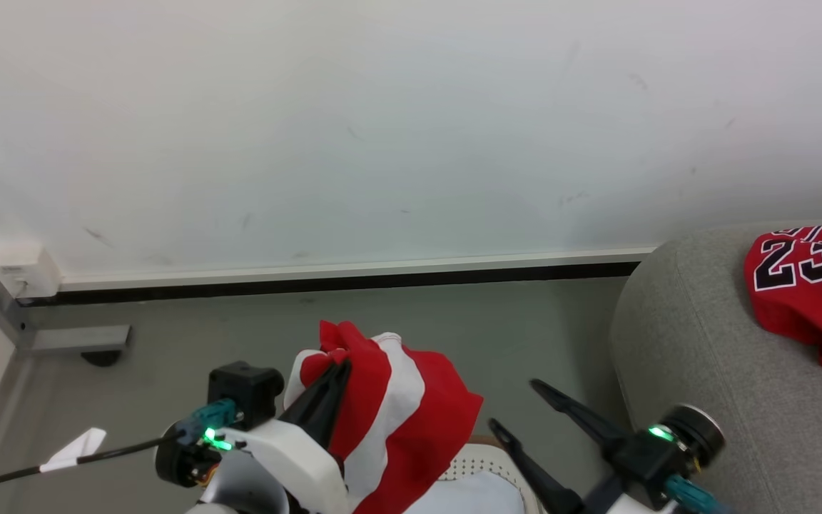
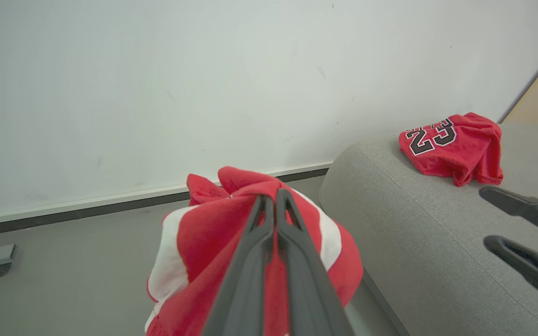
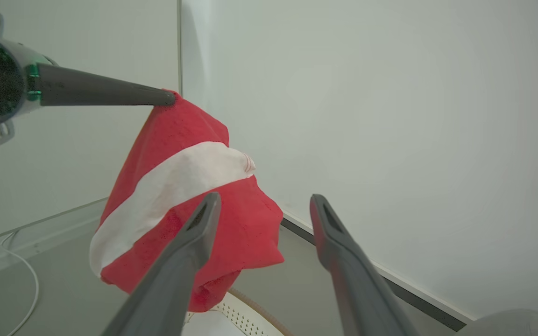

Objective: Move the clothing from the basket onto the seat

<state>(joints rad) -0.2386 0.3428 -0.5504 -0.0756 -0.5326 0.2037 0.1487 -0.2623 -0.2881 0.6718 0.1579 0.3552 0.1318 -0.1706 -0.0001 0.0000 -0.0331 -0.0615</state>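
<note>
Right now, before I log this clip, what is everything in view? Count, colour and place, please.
striped garment: one, red with white stripes, hanging from the left tool above the basket
numbered garment: one, red with black white-outlined lettering, crumpled on the seat
basket: one, white perforated, bottom edge of the head view, below the striped garment
liner: one, white, inside the basket
seat: one, light grey, at the right
cable: one, black with a white tag, lower left of the head view
wall: one, white, ahead
floor: grey, below the wall
left tool: one, dark fingers, shut on the striped garment
right tool: one, dark fingers, open, holding nothing, beside the seat
</note>
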